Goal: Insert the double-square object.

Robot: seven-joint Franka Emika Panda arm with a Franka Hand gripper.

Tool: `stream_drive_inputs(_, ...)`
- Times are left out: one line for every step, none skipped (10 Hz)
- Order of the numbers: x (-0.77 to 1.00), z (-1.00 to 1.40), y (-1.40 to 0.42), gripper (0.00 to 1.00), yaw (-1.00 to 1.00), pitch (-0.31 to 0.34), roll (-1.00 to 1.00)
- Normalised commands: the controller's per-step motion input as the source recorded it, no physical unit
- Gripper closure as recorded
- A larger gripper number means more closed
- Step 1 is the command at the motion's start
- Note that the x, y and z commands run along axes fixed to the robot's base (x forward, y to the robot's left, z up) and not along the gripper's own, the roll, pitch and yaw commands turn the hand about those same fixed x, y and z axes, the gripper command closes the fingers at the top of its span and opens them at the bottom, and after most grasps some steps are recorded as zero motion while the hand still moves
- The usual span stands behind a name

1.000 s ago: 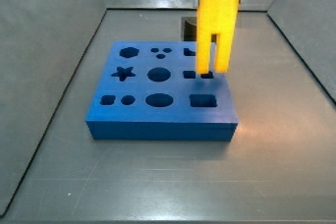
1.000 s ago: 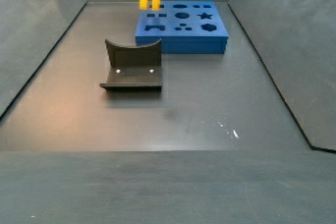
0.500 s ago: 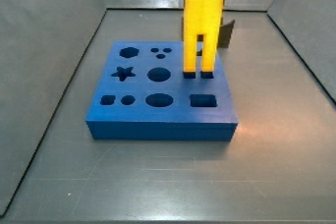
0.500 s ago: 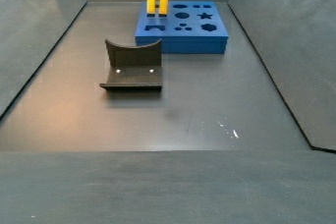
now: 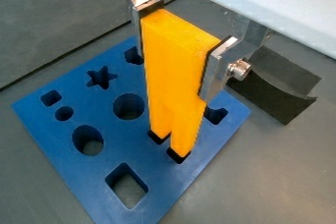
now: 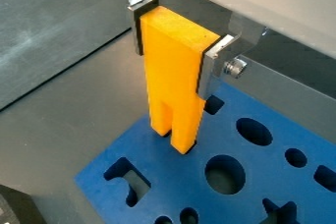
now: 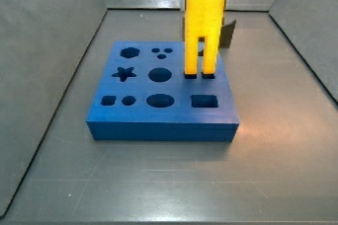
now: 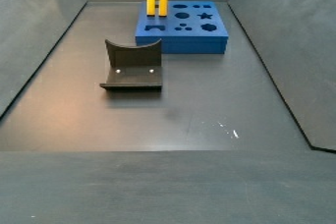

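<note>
Grey floor held the blue board (image 7: 164, 96). Gripper (image 5: 184, 31) clamped the double-square object (image 5: 178, 85) upright over the board, prong tips at its paired holes; seating and release looked left to do.

Double-square object (image 7: 204, 27) lower, over board (image 7: 132, 111).
</note>
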Motion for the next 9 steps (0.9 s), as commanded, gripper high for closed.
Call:
stream_drive_inputs(0.19,-0.07,-0.08,1.0,0.0,0.0,-0.02)
stream_drive_inputs(0.19,-0.09,-0.06,1.0,0.0,0.0,-0.01)
stream_drive_inputs(0.13,-0.13,-0.01,1.0,0.0,0.0,0.0)
stream_drive_inputs(0.0,-0.13,0.0,1.0,0.0,0.0,0.0)
stream_drive_inputs(0.0,-0.13,0.0,1.0,0.0,-0.001,0.0)
stream_drive_inputs(-0.18,-0.07,0.01,1.0,0.0,0.0,0.0)
stream_drive_inputs(-0.21,0.0,0.0,1.0,-0.01,-0.01,0.0)
stream_drive_inputs(-0.12,0.0,0.0,1.0,0.0,-0.026,-0.04)
stream_drive_inputs(0.0,-0.02,0.0,1.0,0.01,-0.03,-0.02)
